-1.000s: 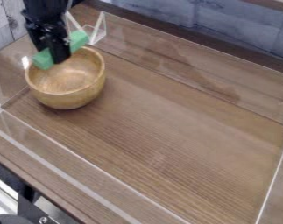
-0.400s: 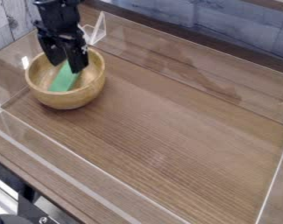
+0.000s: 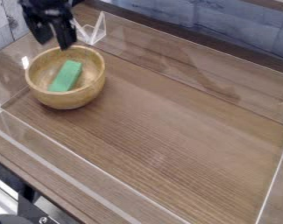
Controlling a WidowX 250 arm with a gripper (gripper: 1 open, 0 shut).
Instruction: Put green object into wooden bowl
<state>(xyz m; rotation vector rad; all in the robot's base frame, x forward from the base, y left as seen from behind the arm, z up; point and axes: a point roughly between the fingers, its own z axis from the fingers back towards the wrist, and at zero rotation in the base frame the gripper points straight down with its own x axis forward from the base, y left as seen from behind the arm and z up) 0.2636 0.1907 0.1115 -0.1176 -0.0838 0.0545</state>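
Green object (image 3: 67, 75) is lying inside the wooden bowl (image 3: 44, 94), resting on the bowl's inner floor and leaning a little toward the far wall, so the placing looks done. Its long axis is running from the near-left of the bowl toward the far-right, while the pincer (image 3: 53, 35) is standing off from it toward the far-left. The block is showing as a small flat rectangle, bright matte green with no markings, about half as long as the bowl is wide. The bowl is sitting on the wooden worktop (image 3: 179, 122) near the left end, round, pale tan, thick-walled, with grain visible on its side.

Beyond the bowl's far rim, the pincer is hanging above and slightly behind the block, pointing downward, its dark fingers spread apart and gripping nothing. Block and pincer are clearly apart, with open air between them. As a judgement, whatever move comes next is only needing the arm to be clearing away from the bowl.
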